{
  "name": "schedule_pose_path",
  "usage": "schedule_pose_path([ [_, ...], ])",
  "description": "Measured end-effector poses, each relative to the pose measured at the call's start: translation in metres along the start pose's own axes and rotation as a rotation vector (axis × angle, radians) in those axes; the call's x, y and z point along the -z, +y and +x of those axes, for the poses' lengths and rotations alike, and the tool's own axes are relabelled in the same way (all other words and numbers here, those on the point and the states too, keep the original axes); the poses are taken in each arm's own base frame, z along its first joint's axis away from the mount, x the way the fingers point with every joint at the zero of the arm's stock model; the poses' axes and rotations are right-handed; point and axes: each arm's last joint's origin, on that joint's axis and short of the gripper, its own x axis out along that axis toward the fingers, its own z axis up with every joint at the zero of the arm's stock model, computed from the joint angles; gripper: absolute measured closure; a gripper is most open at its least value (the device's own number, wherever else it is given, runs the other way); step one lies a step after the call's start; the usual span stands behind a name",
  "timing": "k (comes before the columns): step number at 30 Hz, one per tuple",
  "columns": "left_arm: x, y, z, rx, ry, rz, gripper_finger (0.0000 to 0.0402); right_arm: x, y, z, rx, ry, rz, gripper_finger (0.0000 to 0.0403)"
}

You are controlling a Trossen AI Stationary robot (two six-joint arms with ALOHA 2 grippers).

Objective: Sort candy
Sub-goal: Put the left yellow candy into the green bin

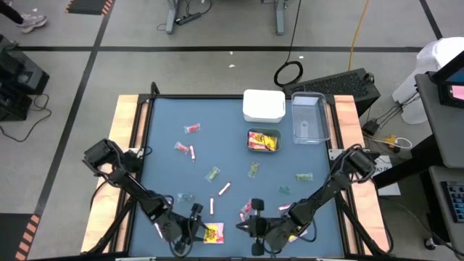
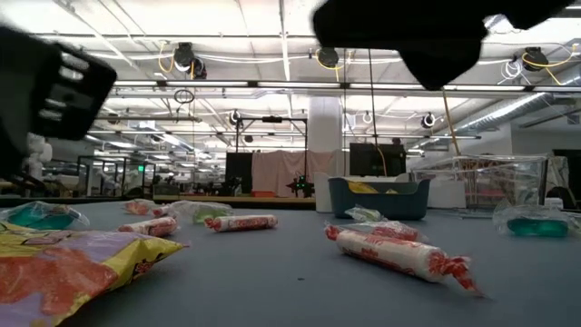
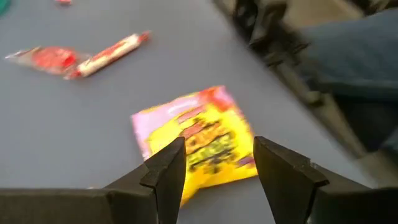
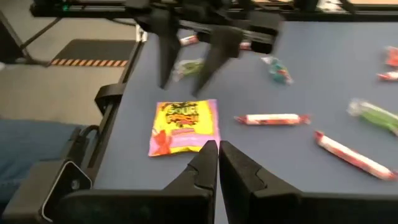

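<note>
Blue tabletop scattered with candy, both arms at its near edge.
Left gripper [image 3: 214, 165] hangs with fingers apart above the yellow packet [image 1: 214, 232], which lies flat near the table's front edge. Right gripper [image 4: 217, 155], fingers together, moves just beside. Lowering straight so the fingers straddle the packet's edges should give a clean pinch.

A blue-grey table [image 1: 167, 167] with wooden side edges carries scattered candy. A yellow packet [image 1: 214, 232] lies near the front edge. Pink-white sticks [image 1: 225, 189] and green and red wrapped pieces [image 1: 212, 174] lie spread across the middle. At the back stand a white container [image 1: 263, 105], a clear container [image 1: 309, 119] and a teal tray [image 1: 263, 141] holding packets.
</note>
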Motion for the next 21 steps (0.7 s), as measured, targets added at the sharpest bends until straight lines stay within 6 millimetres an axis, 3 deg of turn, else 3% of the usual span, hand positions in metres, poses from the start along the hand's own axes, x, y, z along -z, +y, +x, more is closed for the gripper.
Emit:
schedule_pose_path([
  [8,0.014,0.024,0.017,-0.148,0.072,0.025,0.0208,-0.011,-0.002,0.012,0.031,0.020,-0.056,0.0394],
  [15,0.005,0.044,0.016,-0.345,0.038,0.083,0.0208,-0.002,-0.008,0.013,0.067,0.107,-0.130,0.0388],
  [21,-0.005,0.048,0.010,-0.332,0.007,0.070,0.0208,0.001,-0.015,0.014,0.094,0.154,-0.160,0.0342],
])
